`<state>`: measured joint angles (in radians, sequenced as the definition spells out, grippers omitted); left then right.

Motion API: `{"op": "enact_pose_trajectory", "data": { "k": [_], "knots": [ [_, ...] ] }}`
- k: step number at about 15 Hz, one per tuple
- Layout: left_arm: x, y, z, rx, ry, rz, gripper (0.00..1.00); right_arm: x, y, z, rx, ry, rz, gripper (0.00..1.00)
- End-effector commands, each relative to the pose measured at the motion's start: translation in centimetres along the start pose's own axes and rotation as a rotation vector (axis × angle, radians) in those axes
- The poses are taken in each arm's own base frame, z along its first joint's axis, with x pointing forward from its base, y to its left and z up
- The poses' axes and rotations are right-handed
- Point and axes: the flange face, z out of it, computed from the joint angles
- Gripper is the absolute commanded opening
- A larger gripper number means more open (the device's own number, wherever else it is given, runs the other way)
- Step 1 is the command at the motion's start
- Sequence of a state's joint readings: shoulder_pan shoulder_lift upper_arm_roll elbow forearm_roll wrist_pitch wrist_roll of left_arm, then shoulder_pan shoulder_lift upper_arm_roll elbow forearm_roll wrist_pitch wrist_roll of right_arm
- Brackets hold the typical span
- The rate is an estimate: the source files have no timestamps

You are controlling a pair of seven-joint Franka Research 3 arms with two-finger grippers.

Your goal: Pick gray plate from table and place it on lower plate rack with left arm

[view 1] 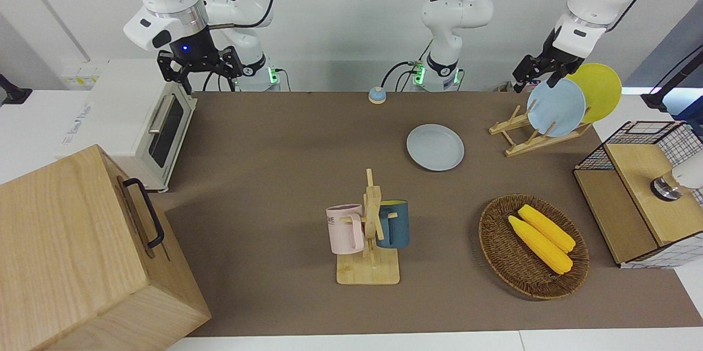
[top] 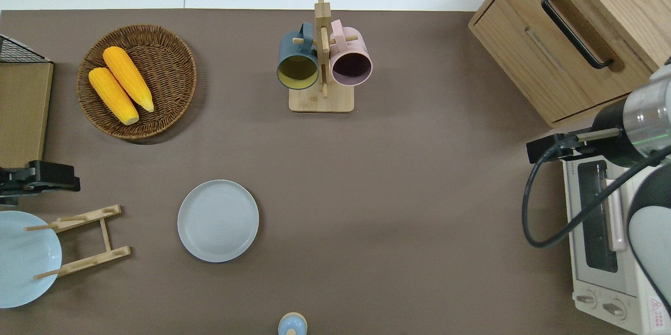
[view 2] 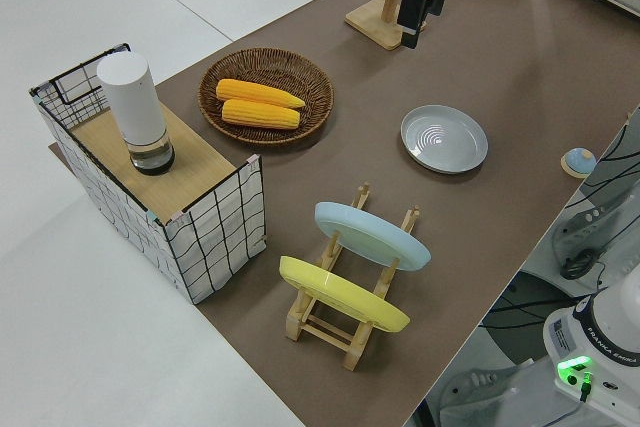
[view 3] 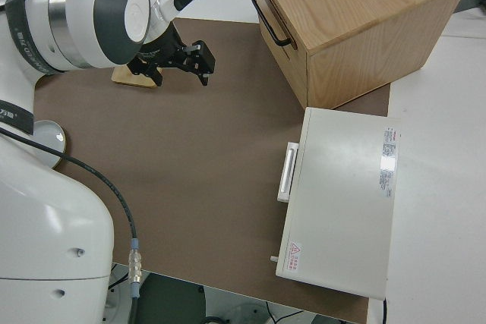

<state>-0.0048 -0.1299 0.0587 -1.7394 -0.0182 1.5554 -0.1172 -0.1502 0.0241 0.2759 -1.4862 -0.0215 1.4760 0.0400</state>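
The gray plate [view 1: 435, 147] lies flat on the brown table [view 1: 274, 175]; it also shows in the overhead view [top: 218, 220] and the left side view [view 2: 444, 138]. The wooden plate rack [view 1: 519, 139] [top: 84, 240] stands beside it toward the left arm's end. A light blue plate [view 1: 556, 107] and a yellow plate [view 1: 598, 90] stand in the rack. My left gripper [view 1: 534, 83] [top: 73, 183] hangs open and empty in the air, over the table just off the rack's end. The right arm is parked, its gripper [view 1: 200, 68] open.
A mug stand [view 1: 370, 230] holds a pink and a dark blue mug. A wicker basket [view 1: 494, 230] holds two corn cobs. A wire crate [view 1: 637, 191], a toaster oven [view 1: 143, 126], a wooden cabinet [view 1: 82, 252] and a small blue bell [view 1: 377, 95] ring the table.
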Motion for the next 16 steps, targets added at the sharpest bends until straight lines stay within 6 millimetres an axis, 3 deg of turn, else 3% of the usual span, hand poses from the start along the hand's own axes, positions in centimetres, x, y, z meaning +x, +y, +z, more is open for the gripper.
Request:
{"op": "enact_pose_trajectory", "data": {
  "k": [1, 9, 13, 16],
  "knots": [
    [0.0, -0.1, 0.4, 0.005, -0.024, -0.031, 0.99, -0.2, 0.1, -0.4, -0.002, -0.004, 0.014, 0.983],
    [-0.1, 0.6, 1.7, 0.012, -0.049, -0.052, 0.99, -0.2, 0.1, -0.4, -0.002, -0.002, 0.014, 0.983],
    [-0.4, 0.8, 4.2, 0.008, -0.089, -0.047, 0.99, -0.2, 0.1, -0.4, -0.002, -0.001, 0.014, 0.983],
    [-0.6, 0.8, 7.8, 0.006, -0.119, -0.047, 0.99, -0.2, 0.2, -0.4, -0.001, -0.004, 0.015, 0.983]
  ]
}}
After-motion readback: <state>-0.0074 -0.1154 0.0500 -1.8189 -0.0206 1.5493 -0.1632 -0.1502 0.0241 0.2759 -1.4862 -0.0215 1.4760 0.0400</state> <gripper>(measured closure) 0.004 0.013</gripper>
